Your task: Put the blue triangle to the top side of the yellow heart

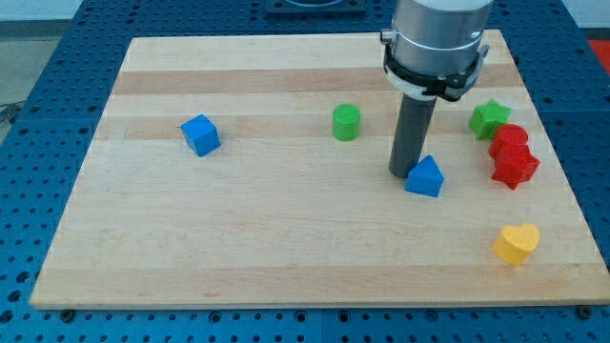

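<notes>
Seven blocks lie on the wooden board (286,248), and the camera view takes in all of them. I have no claw to spread or press together, only a dark rod, and my tip (402,173) stands on the board just at the view's left of the blue triangle (425,177), touching it or very nearly so; I cannot tell which. That triangle is a small bright blue block with a peaked top edge and a paler upper face, sitting right of the board's middle. The yellow heart (516,243) lies well apart from it, toward the view's bottom right, near the board's right edge, its two lobes turned to the view's top. Above the heart, near the right edge, a green star (489,117) sits with two red blocks (513,155) just below it, these two touching each other; their shapes are hard to make out. A green cylinder (346,122) stands to the left of my rod, apart from it. A blue cube (201,134) rests alone far over on the view's left
</notes>
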`<state>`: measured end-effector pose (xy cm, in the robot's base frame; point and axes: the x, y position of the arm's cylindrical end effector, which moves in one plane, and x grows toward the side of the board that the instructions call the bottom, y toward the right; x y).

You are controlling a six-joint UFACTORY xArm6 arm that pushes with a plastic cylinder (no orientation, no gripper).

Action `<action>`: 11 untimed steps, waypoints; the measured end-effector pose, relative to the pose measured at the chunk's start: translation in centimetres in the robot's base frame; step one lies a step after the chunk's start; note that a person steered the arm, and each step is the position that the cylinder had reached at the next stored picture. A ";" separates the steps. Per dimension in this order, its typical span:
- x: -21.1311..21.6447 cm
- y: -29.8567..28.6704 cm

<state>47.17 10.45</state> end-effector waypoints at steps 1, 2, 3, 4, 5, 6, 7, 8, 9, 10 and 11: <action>2.2 0.5; 2.2 1.0; 2.2 4.8; 2.2 6.2; 2.2 6.8; 2.5 8.9; 2.5 9.0; 2.5 9.1; 2.5 9.1; 2.4 5.7; 0.3 2.0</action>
